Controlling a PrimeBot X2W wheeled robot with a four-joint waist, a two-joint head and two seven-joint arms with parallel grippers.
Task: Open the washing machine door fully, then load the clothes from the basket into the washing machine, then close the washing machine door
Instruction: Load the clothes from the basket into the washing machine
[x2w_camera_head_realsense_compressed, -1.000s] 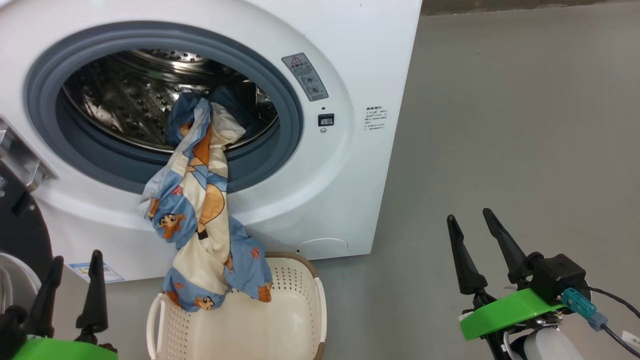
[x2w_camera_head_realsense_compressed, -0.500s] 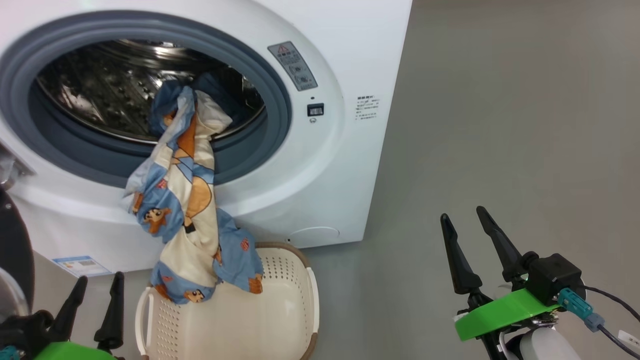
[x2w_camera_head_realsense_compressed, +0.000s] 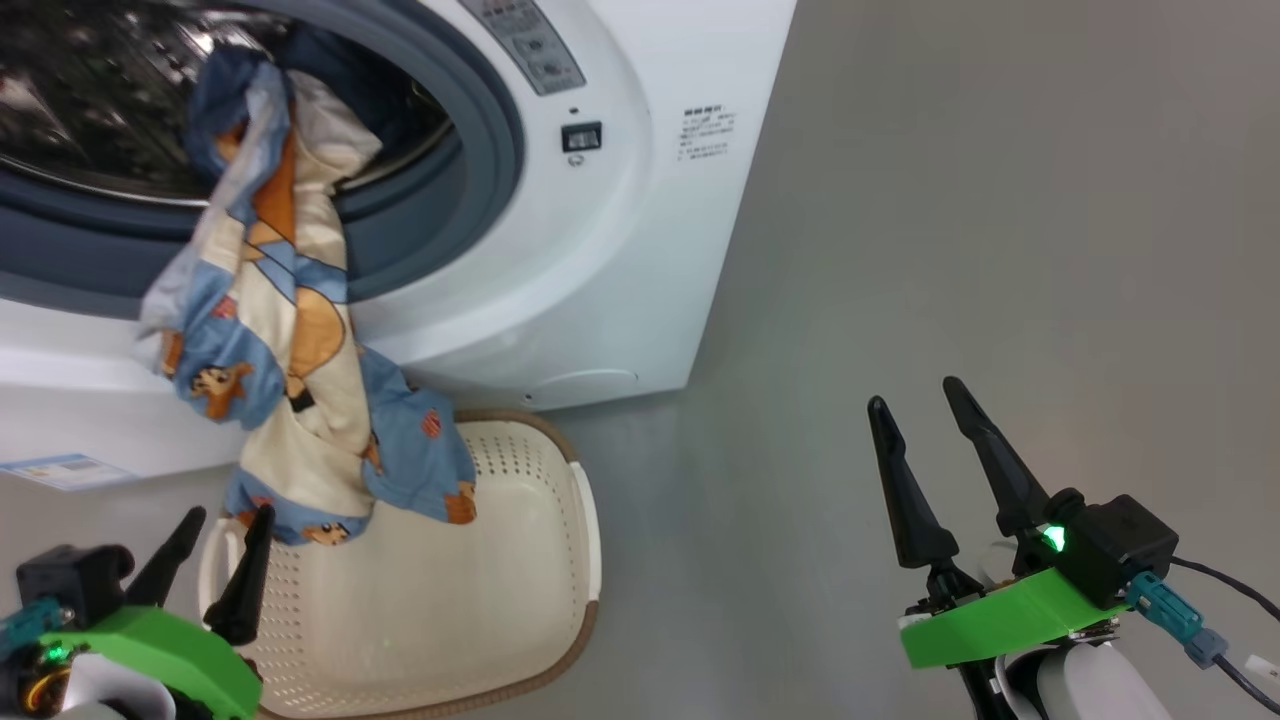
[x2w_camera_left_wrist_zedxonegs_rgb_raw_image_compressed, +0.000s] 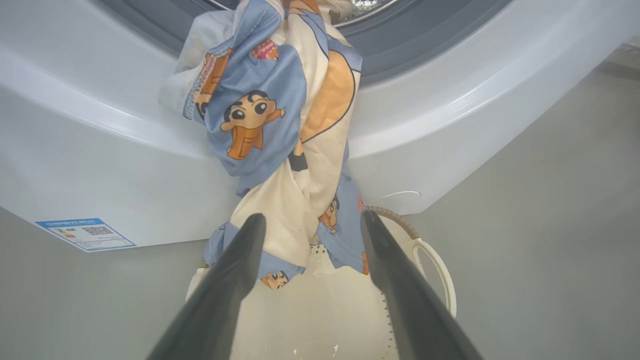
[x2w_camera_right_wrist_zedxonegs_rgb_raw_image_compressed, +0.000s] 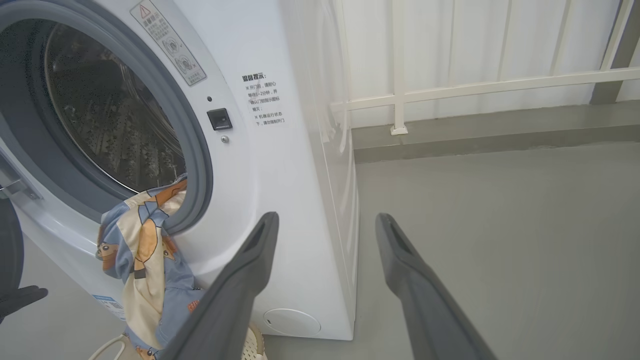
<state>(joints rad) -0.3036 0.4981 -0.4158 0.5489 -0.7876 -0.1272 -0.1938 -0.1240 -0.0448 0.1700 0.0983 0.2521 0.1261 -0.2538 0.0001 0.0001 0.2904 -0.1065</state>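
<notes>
Just ahead of the left gripper (x2w_camera_head_realsense_compressed: 230, 513), framed between its spread fingers in the wrist view, the clothes (x2w_camera_left_wrist_zedxonegs_rgb_raw_image_compressed: 260, 120) hang in one twisted bundle. The upper end lies inside the steel drum (x2w_camera_right_wrist_zedxonegs_rgb_raw_image_compressed: 115, 135). The middle drapes over the grey-blue seal (x2w_camera_head_realsense_compressed: 490, 130) and down the white front of the washing machine (x2w_camera_head_realsense_compressed: 600, 250). The lower end reaches past the far rim of the basket (x2w_camera_head_realsense_compressed: 585, 520). The basket sits on the floor (x2w_camera_head_realsense_compressed: 950, 200) directly under and in front of this gripper, close against the foot of the machine. The left gripper is released, fingers apart, grasping nothing; whether a fingertip brushes the cloth cannot be told. The right gripper (x2w_camera_head_realsense_compressed: 914, 392) is likewise released and empty. It hovers over bare grey floor, well apart from the basket on its right side, with its fingers pointing past the machine's right front corner. The machine's round mouth stands uncovered. A small blue label sticker (x2w_camera_head_realsense_compressed: 60, 470) sits low on the machine's front, beyond and to the left of the left gripper.
</notes>
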